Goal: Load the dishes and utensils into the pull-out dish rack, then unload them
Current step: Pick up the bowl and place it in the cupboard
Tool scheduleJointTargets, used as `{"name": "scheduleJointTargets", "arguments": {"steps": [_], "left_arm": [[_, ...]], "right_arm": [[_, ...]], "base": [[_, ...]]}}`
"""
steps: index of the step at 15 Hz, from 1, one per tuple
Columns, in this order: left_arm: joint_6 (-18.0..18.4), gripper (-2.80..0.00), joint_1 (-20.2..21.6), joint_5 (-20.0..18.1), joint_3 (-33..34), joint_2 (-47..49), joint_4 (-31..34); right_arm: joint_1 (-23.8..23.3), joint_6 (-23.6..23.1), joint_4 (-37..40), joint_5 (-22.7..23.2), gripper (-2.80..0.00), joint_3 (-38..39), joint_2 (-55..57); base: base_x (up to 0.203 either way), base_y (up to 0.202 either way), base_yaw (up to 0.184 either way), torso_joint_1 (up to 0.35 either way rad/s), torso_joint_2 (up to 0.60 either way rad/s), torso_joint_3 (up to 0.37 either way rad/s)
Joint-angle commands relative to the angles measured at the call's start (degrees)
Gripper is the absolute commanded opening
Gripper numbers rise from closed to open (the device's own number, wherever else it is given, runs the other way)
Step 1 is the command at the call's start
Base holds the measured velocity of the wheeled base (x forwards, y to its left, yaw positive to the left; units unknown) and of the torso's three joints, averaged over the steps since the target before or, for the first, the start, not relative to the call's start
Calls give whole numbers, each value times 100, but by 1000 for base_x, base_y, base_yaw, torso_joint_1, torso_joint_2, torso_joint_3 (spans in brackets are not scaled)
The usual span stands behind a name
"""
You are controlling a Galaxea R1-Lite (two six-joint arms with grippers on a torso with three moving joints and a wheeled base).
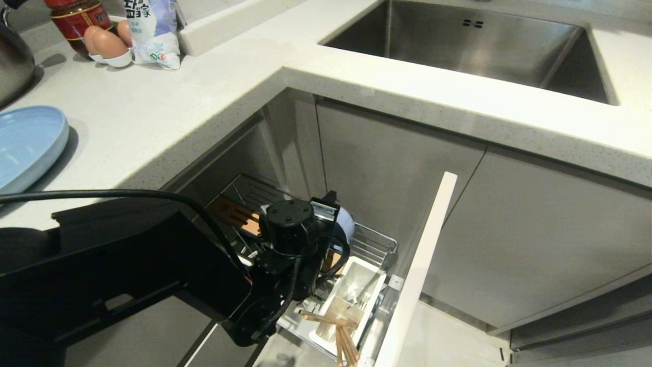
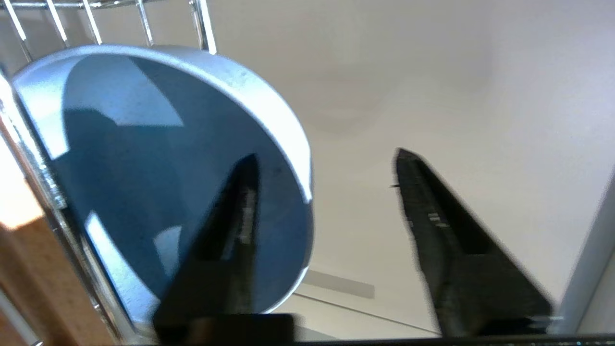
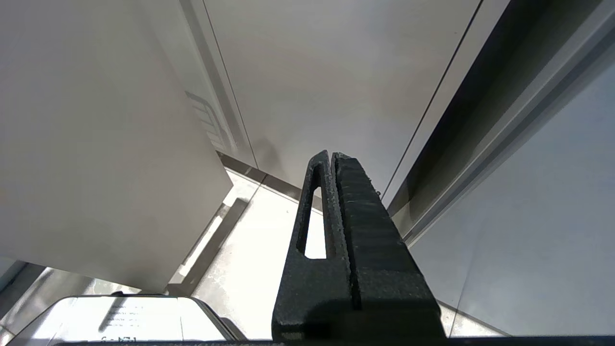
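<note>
The pull-out dish rack (image 1: 378,243) stands drawn out below the counter, with its pale front panel (image 1: 423,265) edge-on. A light-blue bowl (image 2: 144,168) stands on its side in the rack, leaning against the chrome wires (image 2: 204,29). My left gripper (image 2: 326,154) is open at the bowl's rim: one finger (image 2: 235,226) lies across the bowl's hollow, the other (image 2: 442,230) stands clear of it. In the head view my left wrist (image 1: 290,224) hides most of the bowl (image 1: 346,221). Wooden chopsticks (image 1: 342,334) stick out of the white caddy (image 1: 351,300). The light-blue plate (image 1: 25,148) lies on the counter. My right gripper (image 3: 330,154) is shut and empty, low by the cabinets.
A steel sink (image 1: 473,46) is set into the counter at the back right. A jar (image 1: 76,18), eggs (image 1: 104,43) and a bag (image 1: 153,30) stand at the back left. The rack's wooden strip (image 1: 237,214) runs along its middle. Grey cabinet doors (image 1: 535,239) close off the right.
</note>
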Motion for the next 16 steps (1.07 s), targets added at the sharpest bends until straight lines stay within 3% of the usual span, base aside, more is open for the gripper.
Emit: {"name": "scheduleJointTargets", "arguments": {"steps": [1, 3, 12, 13, 16], "left_arm": [[-37, 0, -7, 68, -2, -37, -21], [-25, 0, -37, 176, -2, -115, 56], [-7, 0, -528, 897, -440, -1269, 2178], [21, -280, -620, 1092, -516, -1290, 2253], [472, -280, -770, 1228, -656, -1416, 2289]], "right_arm": [[0, 0, 0, 1, -280, 0, 0], [0, 0, 0, 1, -280, 0, 0], [0, 0, 0, 1, -280, 0, 0], [0, 0, 0, 1, -280, 0, 0], [0, 0, 0, 1, -280, 0, 0]], "base": [[0, 0, 0, 0, 0, 0], [0, 0, 0, 0, 0, 0], [0, 0, 0, 0, 0, 0], [0, 0, 0, 0, 0, 0], [0, 0, 0, 0, 0, 0]]}}
